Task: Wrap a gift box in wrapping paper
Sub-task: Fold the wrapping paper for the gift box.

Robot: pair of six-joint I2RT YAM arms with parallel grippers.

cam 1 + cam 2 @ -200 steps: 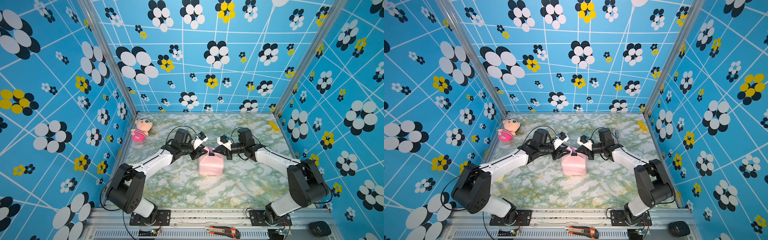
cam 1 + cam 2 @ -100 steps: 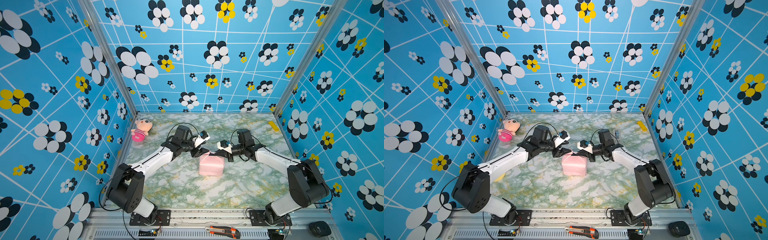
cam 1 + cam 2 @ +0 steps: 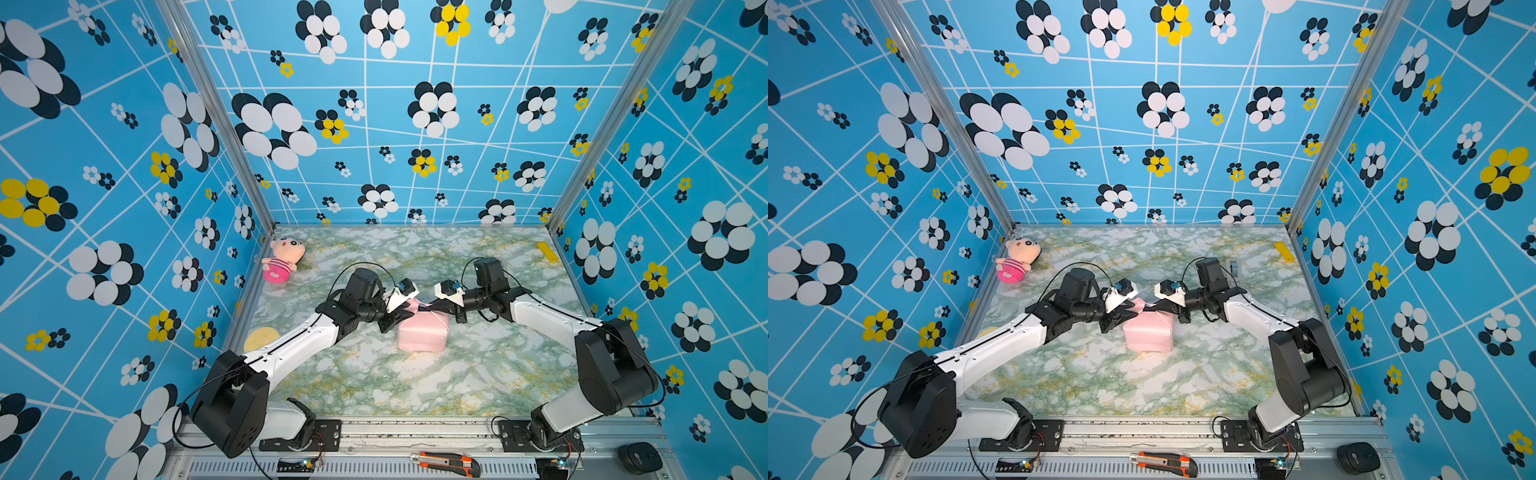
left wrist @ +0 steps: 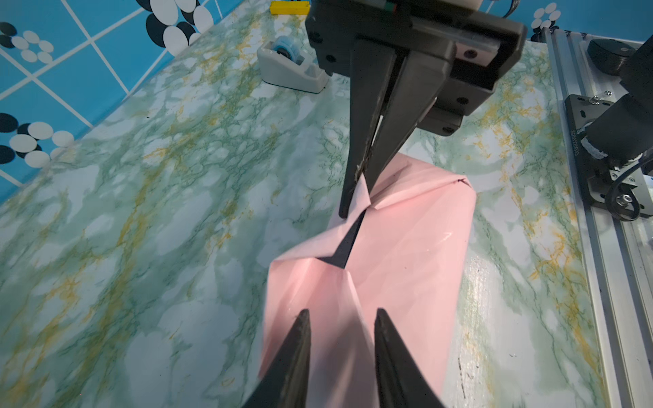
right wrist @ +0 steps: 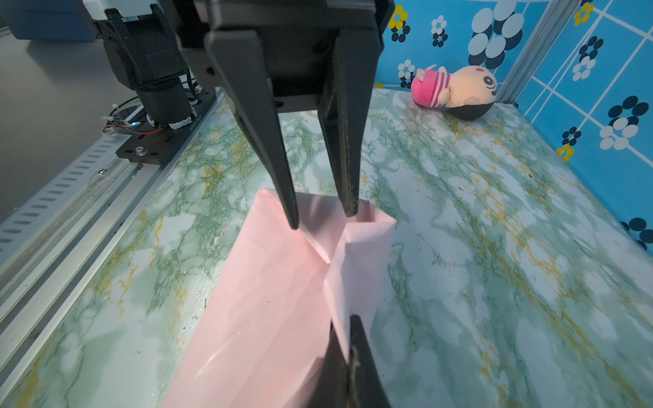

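Box (image 4: 348, 243) is sitting mid-table (image 3: 374, 386), almost fully covered by the paper (image 3: 422, 336), pink face out. Only a black sliver is showing through a gap in the top folds, in the left wrist view. The right gripper (image 4: 361, 182) is reaching in over the box top from the box's right, jaws together, pinching the tip of a paper flap. The left gripper (image 3: 400, 316) is hovering at the box's left end with jaws apart, straddling a raised fold. Its tips are at the paper, but I can't tell if they're touching. Tape dispenser (image 4: 289, 67) is sitting behind the box to the right, well apart. Doll (image 3: 282, 259) is lying far behind the box to the left. Yellow block (image 3: 547, 252) is lying far right of the box, at the back wall. Yellow disc (image 3: 261, 338) is lying left of the box by the side wall. Knife (image 3: 446, 462) is lying on the rail in front of the box.
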